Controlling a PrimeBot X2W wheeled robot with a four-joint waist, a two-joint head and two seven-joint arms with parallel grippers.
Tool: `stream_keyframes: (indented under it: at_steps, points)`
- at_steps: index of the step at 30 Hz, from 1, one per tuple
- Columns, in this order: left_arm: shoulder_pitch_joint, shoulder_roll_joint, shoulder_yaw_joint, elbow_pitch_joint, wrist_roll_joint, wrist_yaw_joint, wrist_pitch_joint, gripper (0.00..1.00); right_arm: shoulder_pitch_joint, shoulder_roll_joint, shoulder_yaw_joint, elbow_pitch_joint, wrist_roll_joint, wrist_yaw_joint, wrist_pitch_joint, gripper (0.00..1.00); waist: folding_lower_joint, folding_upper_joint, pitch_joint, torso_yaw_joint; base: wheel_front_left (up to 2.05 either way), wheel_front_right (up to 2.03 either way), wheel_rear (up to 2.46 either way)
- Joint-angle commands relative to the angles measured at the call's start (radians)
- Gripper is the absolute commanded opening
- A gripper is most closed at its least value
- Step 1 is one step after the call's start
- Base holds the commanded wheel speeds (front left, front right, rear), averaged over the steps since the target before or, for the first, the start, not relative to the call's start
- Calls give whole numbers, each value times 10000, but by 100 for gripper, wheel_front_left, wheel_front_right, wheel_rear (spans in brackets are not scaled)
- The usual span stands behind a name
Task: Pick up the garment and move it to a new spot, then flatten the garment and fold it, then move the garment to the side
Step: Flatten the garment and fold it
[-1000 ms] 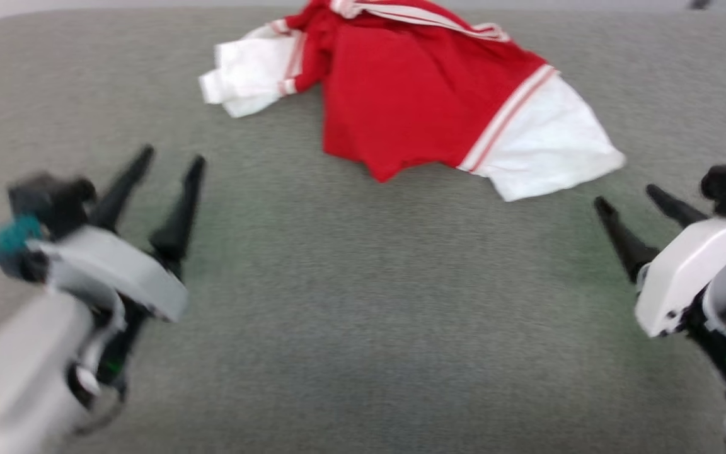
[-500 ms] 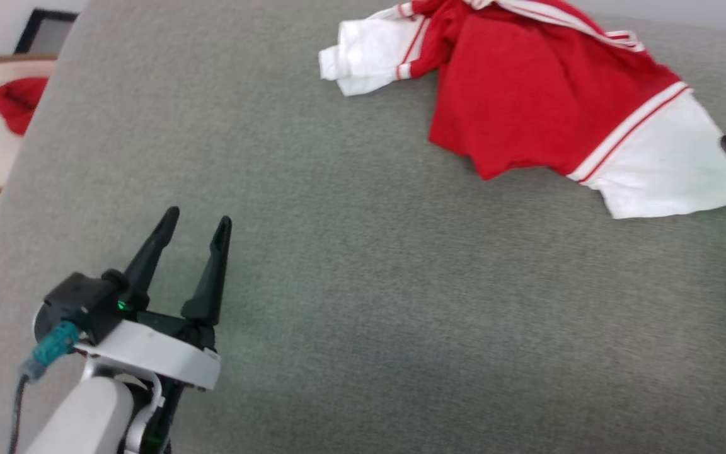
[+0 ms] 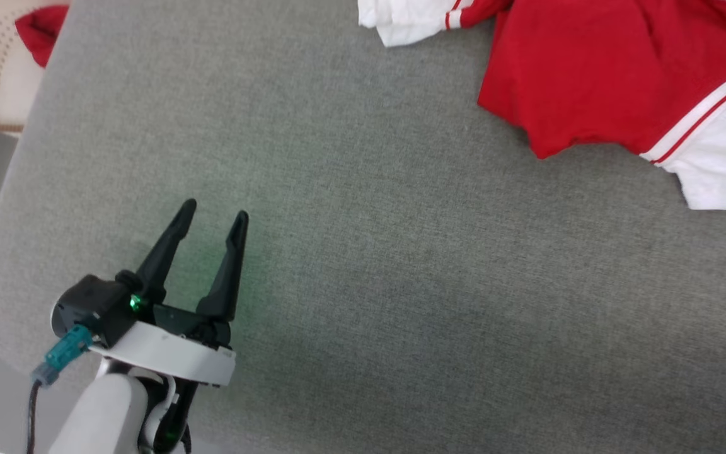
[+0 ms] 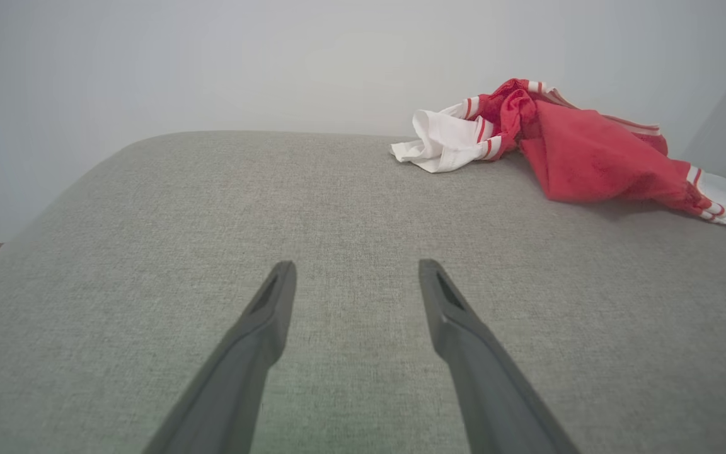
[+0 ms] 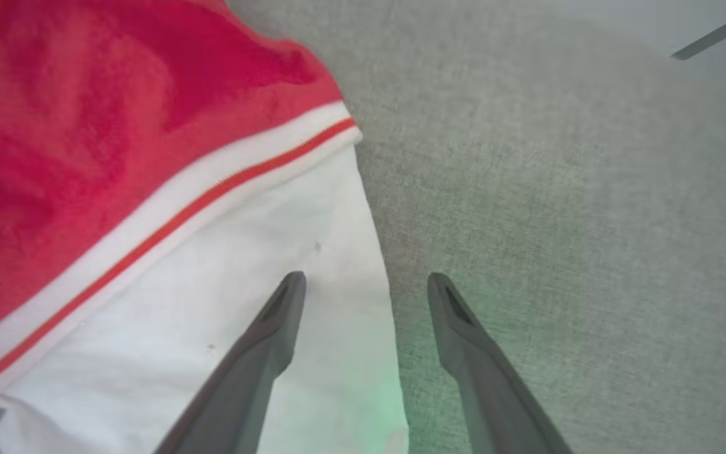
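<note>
The garment (image 3: 590, 69) lies crumpled at the far right of the grey worktop (image 3: 363, 284). Expect light, limp, non-fragile fabric. Pinch the white sleeve edge. Left fingers (image 3: 230, 265) and right fingers (image 5: 268, 340) are spread and empty, and the right pair straddles that edge.

The jersey (image 3: 590, 69) lies on the tabletop's (image 3: 363, 284) far right, right tool (image 5: 366, 277) over its sleeve edge, left tool (image 3: 215, 211) well apart.

Head cam steep down on tabletop (image 3: 401, 284); left wrist low, skimming across; right wrist close over garment (image 5: 86, 126), which all share.
</note>
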Motion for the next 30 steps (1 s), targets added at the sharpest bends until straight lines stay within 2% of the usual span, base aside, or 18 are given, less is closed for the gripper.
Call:
stream_keyframes:
  at_steps: [1, 4, 5, 6, 7, 8, 9, 13, 16, 17, 19, 24, 28, 30]
  points:
    - [-148, -72, 92, 27, 120, -53, 1, 100, -147, 71, 88, 138, -77, -7, 12, 100, 0, -1, 399, 125, 0, 0, 0]
    - [-267, -107, 168, 51, 218, -118, 1, 100, -76, 201, 234, 475, -186, -7, 6, 100, 0, -1, 500, 62, 0, 0, 0]
    - [-300, -103, 192, 47, 215, -106, 1, 100, -67, 247, 303, 556, -163, -5, -9, 95, 0, -1, 517, 36, 0, 0, 0]
    - [-321, -92, 203, 38, 202, -115, 1, 100, -49, 283, 356, 625, -169, -5, -29, 49, 0, -1, 527, 14, 0, 0, 0]
    - [-338, -49, 164, 0, 158, -120, 1, 100, -16, 323, 405, 691, -169, -5, -14, 38, 0, -1, 534, -14, 0, 0, 0]
    - [-360, 7, 134, -42, 104, -121, 1, 100, -10, 353, 483, 743, -131, -5, 22, 7, 0, -1, 546, -49, 0, 0, 0]
    - [-399, 62, 115, -92, 51, -114, 1, 100, -38, 384, 536, 780, -89, -2, 2, 0, 0, -1, 558, -87, 0, 0, 0]
    - [-645, 499, -70, -304, -202, -118, 0, 100, -177, 442, 563, 853, -62, -4, -181, 0, 0, -1, 651, -264, 0, 0, 0]
    - [-1261, 1271, -421, -441, -98, -119, 0, 100, -408, 592, 632, 831, -75, -7, -405, 0, 0, -1, 800, -438, 0, 0, 0]
    - [-1261, 1271, -421, -441, -98, -119, 0, 100, -408, 592, 632, 831, -75, -7, -405, 0, 0, -1, 800, -438, 0, 0, 0]
    - [-1952, 1879, -757, -479, -153, -120, 0, 100, -562, 713, 723, 830, -134, -7, -499, 0, 0, -1, 940, -576, 0, 0, 0]
    - [-4398, 3525, -2286, -66, -930, -110, 492, 100, -943, 1123, 1186, 807, -142, -2, -598, 0, 0, -1, 1331, -1012, 0, 0, 0]
    - [-6676, 4322, -3799, 426, -2081, -106, 1190, 100, -1267, 1383, 1579, 805, -58, 0, -697, 0, 0, -1, 1686, -1397, 0, 0, 0]
    - [-7858, 4512, -4568, 770, -2696, -105, 1528, 100, -1385, 1467, 1728, 818, -15, 0, -712, 0, 0, -1, 1846, -1558, 0, 0, 0]
